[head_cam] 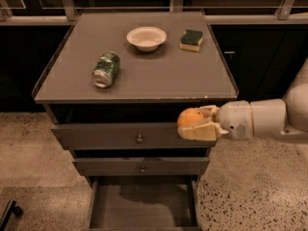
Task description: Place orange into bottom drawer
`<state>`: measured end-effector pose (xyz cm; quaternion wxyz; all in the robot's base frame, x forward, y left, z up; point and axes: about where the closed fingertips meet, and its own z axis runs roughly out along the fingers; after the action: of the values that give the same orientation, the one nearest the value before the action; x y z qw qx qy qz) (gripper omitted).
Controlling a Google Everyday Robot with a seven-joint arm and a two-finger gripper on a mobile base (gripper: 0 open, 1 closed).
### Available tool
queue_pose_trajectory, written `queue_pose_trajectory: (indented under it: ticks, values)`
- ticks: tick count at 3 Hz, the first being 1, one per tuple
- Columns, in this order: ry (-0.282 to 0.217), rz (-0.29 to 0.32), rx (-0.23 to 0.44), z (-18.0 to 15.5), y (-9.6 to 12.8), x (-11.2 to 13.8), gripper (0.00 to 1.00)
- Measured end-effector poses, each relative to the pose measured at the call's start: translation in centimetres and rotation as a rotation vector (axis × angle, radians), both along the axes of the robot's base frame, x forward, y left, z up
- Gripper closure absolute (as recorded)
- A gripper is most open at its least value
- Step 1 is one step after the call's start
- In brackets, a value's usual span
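Gripper: the gripper (pixel 193 124) was seen in front of the right end of the top drawer (pixel 110 136), just below the front edge of the cabinet top (pixel 159 76), carried in from the right on a white arm (pixel 260 119).
Jaws: they were clenched on the orange (pixel 189 116), with cream fingers (pixel 198 132) pressed under it and behind it.
Orange: it was held in the air against the top drawer's face, above the bottom drawer (pixel 144 208) and over its right side.
Bottom drawer: it was pulled out, with its flat grey floor exposed.
Upper drawers: the top drawer and the middle drawer (pixel 115 167) were shut, each fitted with a round knob.
Cabinet top: a green can (pixel 106 69) was laid on its side at the left, a white bowl (pixel 146 37) was set at the back centre, and a green-and-yellow sponge (pixel 191 39) was placed near the bowl on its right.
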<state>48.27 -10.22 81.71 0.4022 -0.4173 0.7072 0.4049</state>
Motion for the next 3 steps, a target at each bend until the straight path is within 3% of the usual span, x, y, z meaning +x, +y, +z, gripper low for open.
queue_pose_trajectory:
  ticks: [1, 2, 3]
  values:
    - [0.121, -0.074, 0.049, -7.5, -1.4, -1.8, 1.00]
    - [0.121, -0.074, 0.049, -7.5, -1.4, -1.8, 1.00]
    - [0.230, -0.112, 0.087, -12.2, -1.6, -2.4, 1.00]
